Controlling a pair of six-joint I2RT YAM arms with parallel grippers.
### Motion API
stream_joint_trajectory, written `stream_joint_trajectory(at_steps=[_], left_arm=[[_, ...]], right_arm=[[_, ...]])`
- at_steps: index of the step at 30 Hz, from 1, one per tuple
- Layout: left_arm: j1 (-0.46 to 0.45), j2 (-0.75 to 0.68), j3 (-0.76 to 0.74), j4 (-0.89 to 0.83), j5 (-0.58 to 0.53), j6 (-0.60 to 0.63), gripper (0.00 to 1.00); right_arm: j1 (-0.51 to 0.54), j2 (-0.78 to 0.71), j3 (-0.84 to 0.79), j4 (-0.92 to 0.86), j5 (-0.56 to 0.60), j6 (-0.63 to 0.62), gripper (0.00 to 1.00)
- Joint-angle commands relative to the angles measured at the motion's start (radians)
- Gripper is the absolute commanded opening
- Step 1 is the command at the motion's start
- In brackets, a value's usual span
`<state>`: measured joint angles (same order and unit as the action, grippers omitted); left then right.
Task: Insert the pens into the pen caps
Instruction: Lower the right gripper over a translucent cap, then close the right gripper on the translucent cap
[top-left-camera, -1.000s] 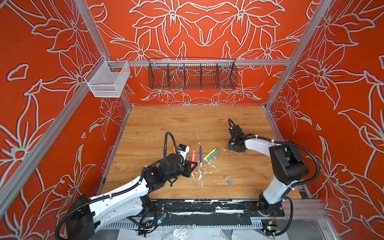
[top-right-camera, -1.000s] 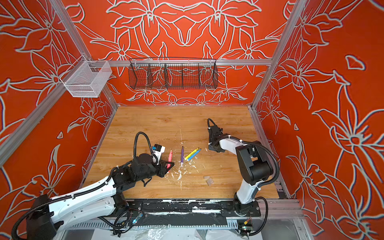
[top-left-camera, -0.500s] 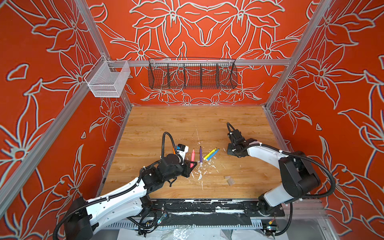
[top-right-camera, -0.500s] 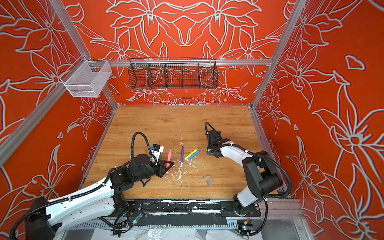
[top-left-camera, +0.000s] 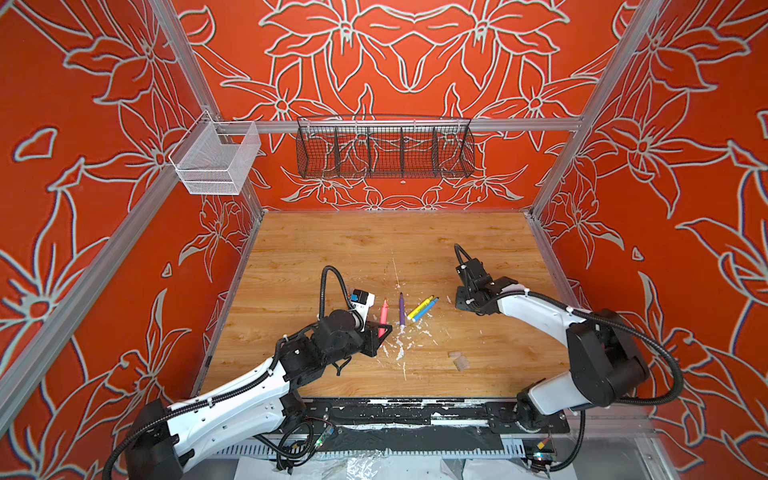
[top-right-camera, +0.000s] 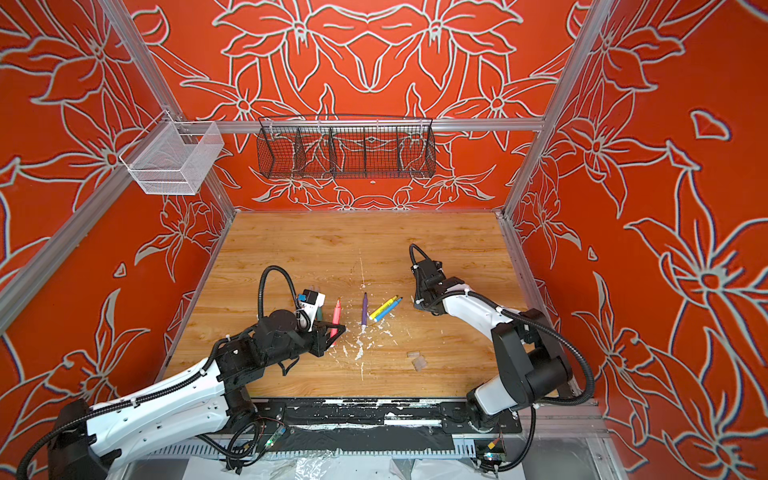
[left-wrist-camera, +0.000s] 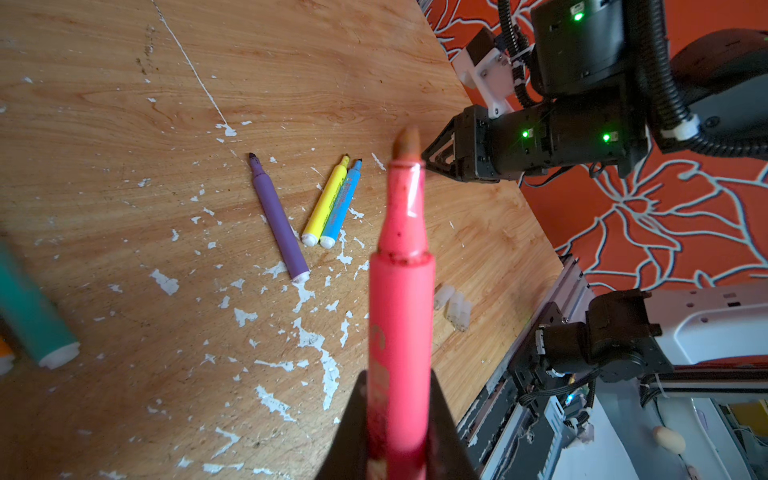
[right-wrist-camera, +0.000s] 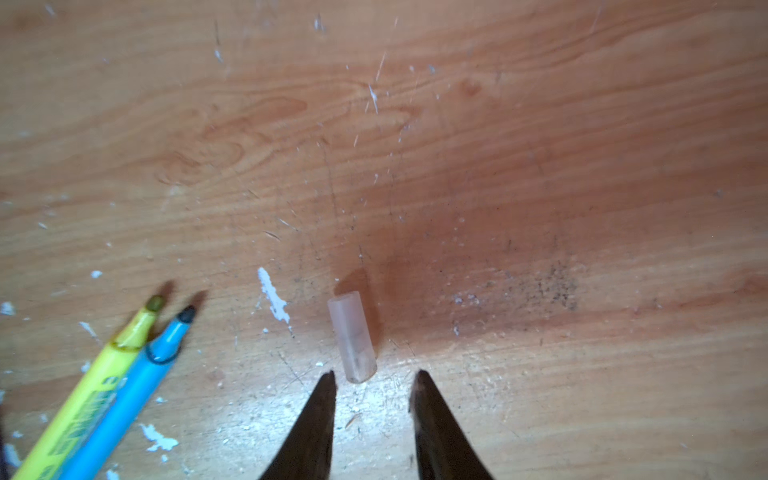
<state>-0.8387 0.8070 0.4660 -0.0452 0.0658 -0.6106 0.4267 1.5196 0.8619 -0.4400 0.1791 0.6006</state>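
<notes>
Left gripper: my grip is clamped on pink pen, left of yellow pen.
Right gripper: just parted slightly, holding nothing.
Cap: beside yellow pen's tip, at my right tips.
Meaning: cap pickup likely next.

Bare wood far; a crowded middle.
The far half of the table lies bare from left wall to right, with the black wire basket and white mesh basket hung well above it. In the middle, the purple pen and the touching yellow pen and blue pen lie between the left gripper, clamped on the pink pen, and the right gripper, whose parted tips flank the end of a clear cap. Three more caps lie near and right, bare wood around them.
</notes>
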Motion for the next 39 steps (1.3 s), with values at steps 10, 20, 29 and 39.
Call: stream_joint_trajectory(at_steps=[10,20,29,39], left_arm=[[0.001,-0.020,-0.016,-0.009,0.005,-0.010,0.00],[0.001,-0.047,-0.023,-0.020,0.004,-0.011,0.00],[0.001,-0.075,-0.029,-0.032,-0.003,-0.009,0.00],[0.001,-0.081,-0.030,-0.034,0.004,-0.011,0.00]], right_arm=[[0.004,0.097,0.040,-0.008,-0.055,-0.026,0.34],[0.001,0.176,0.079,-0.020,-0.040,-0.021,0.32],[0.000,0.185,0.075,-0.017,-0.033,-0.016,0.24],[0.000,0.215,0.088,-0.037,0.009,-0.009,0.26]])
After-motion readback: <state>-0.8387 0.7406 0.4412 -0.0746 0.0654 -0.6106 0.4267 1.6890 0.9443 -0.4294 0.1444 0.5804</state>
